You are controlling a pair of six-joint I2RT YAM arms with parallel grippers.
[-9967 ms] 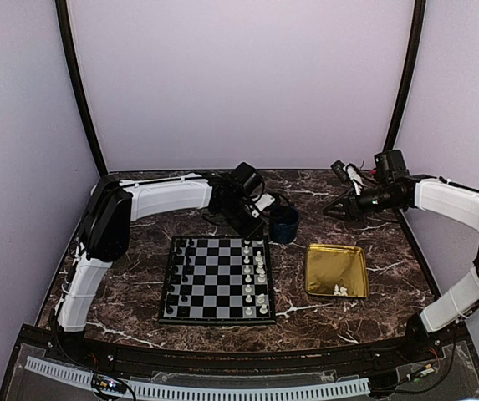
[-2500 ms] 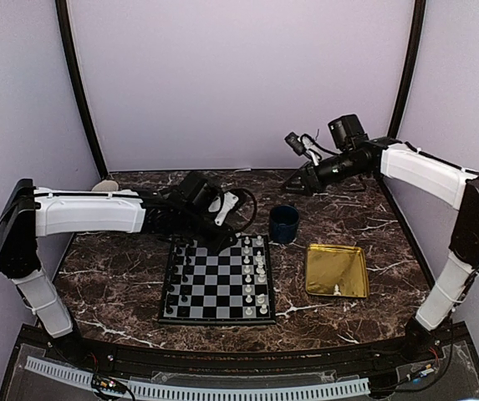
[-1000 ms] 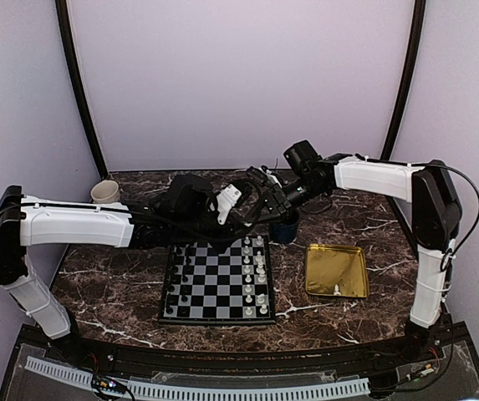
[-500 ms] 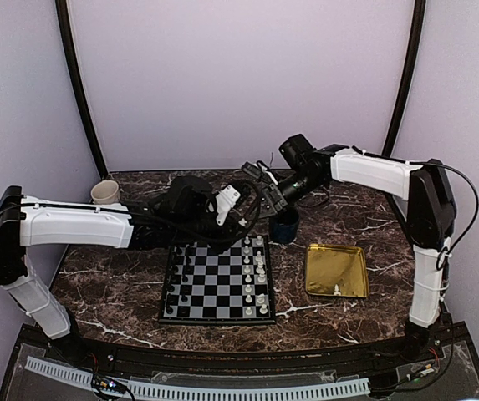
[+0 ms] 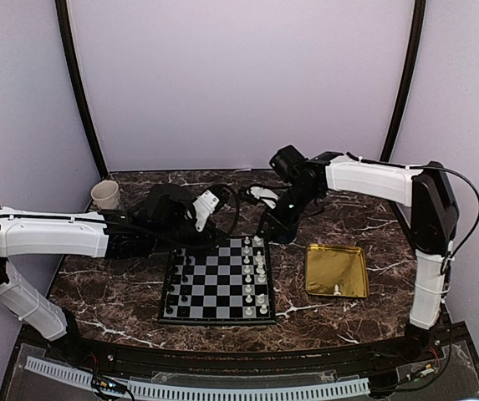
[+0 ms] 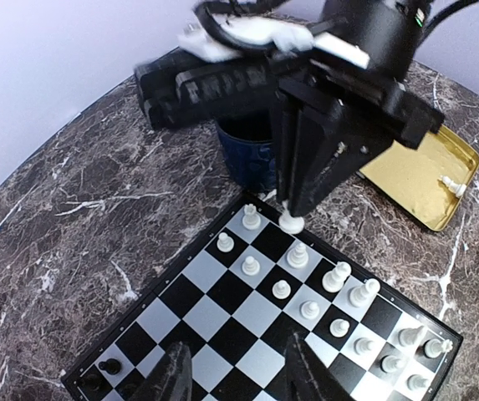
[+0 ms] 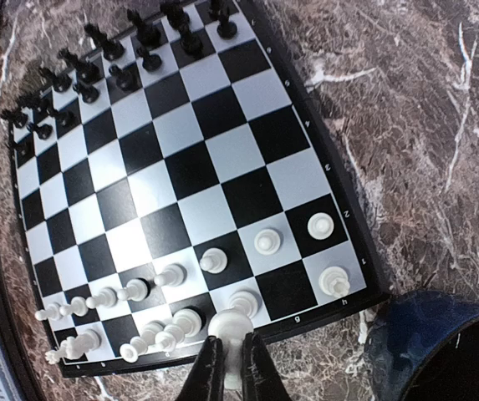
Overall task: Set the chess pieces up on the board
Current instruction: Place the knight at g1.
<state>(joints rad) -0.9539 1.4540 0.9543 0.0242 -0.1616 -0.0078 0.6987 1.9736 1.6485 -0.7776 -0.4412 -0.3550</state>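
Note:
The board (image 5: 215, 285) lies mid-table, with black pieces (image 5: 180, 276) along its left side and cream-white chess pieces (image 5: 257, 271) along its right. My right gripper (image 5: 271, 226) is shut on a white piece (image 7: 237, 324) and holds it just above the board's far right edge; this shows in the left wrist view (image 6: 290, 221) too. My left gripper (image 6: 237, 378) is open and empty above the board's middle squares (image 6: 247, 314). One white piece (image 5: 337, 290) lies in the gold tray.
A gold tray (image 5: 337, 266) sits to the right of the board. A dark blue cup (image 5: 287, 227) stands just behind the board's far right corner, next to my right gripper. A beige cup (image 5: 104, 194) stands at the back left.
My right gripper has come down from beside my left gripper to the board's far right edge with the white piece. My left arm has drawn back to the left.

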